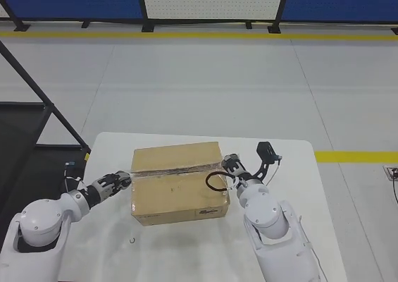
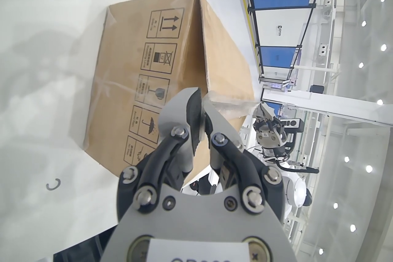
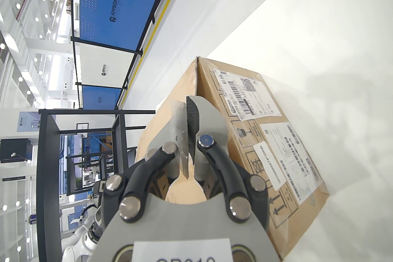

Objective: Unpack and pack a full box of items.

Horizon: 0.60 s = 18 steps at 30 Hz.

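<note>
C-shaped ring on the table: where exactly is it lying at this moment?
In the top view the ring lies loose on the white table, just in front of the cardboard box's near left corner, on the robot's left side, not touching the box.

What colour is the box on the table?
The box is plain brown cardboard, seen best in the top view.

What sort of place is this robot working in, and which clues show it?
Probably a factory hall or industrial test area: a yellow line marks the floor, blue and white partition panels stand along it, and rows of ceiling lights hang high overhead.
</note>
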{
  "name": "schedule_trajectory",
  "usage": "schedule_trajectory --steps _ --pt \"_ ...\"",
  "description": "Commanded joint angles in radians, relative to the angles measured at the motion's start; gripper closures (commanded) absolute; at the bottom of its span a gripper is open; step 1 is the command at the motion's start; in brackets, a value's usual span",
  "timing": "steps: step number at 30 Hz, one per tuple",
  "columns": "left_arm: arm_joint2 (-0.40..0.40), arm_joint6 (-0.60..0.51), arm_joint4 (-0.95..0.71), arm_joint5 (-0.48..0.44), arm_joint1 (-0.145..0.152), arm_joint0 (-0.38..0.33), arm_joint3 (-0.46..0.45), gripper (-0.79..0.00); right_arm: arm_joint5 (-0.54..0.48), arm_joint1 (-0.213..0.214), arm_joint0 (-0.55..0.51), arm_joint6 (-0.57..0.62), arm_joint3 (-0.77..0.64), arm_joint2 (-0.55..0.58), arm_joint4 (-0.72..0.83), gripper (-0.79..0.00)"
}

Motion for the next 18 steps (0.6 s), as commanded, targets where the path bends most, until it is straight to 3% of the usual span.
schedule_trajectory --steps 1,12,13,18 --pt "0.003 0.000 0.000 0.000 0.002 -0.001 0.001 0.000 0.013 0.001 0.003 0.011 0.005 -0.001 0.001 0.000" --pt "0.007 0.006 -0.008 0.010 0.013 -0.003 0.001 0.000 0.027 0.005 0.008 0.029 0.009 -0.005 -0.001 0.000" --pt "0.008 0.008 -0.009 0.011 0.014 -0.002 -0.001 -0.055 0.025 0.005 0.009 0.027 0.011 -0.006 -0.002 0.000" --pt "0.005 0.014 -0.015 0.009 0.019 0.003 -0.006 -0.065 0.020 0.006 0.012 0.024 0.017 -0.007 0.004 0.000"
